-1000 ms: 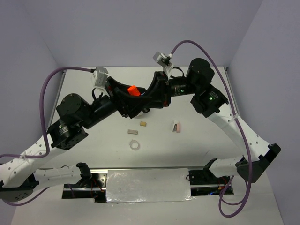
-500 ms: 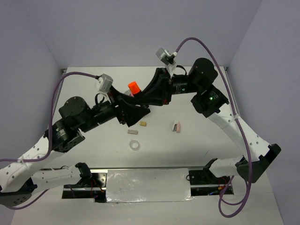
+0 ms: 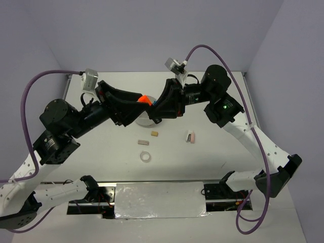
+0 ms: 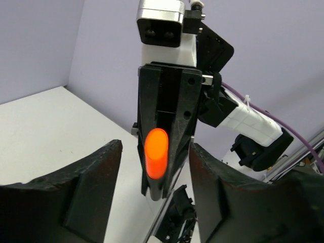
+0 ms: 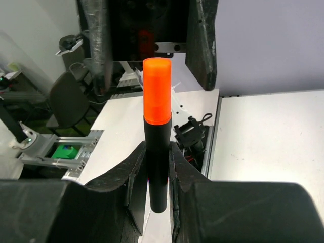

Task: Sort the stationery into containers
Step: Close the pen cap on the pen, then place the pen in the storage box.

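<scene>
Marker (image 5: 157, 91), orange cap: clamped in your right gripper (image 5: 158, 154), above the tub (image 3: 142, 120). Your left gripper (image 4: 156, 147) stands open, facing the cap. Table (image 3: 223, 147) edges lie well away from both.

No word, brand, number or sign can be read in any view; the marker (image 5: 157, 136) shows no legible print on barrel or cap. Anything finer is too blurred to tell.

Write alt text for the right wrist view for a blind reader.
The right gripper clamps a black marker with an orange cap, pointing up. Just beyond it, the left gripper faces the cap with fingers spread apart.
</scene>
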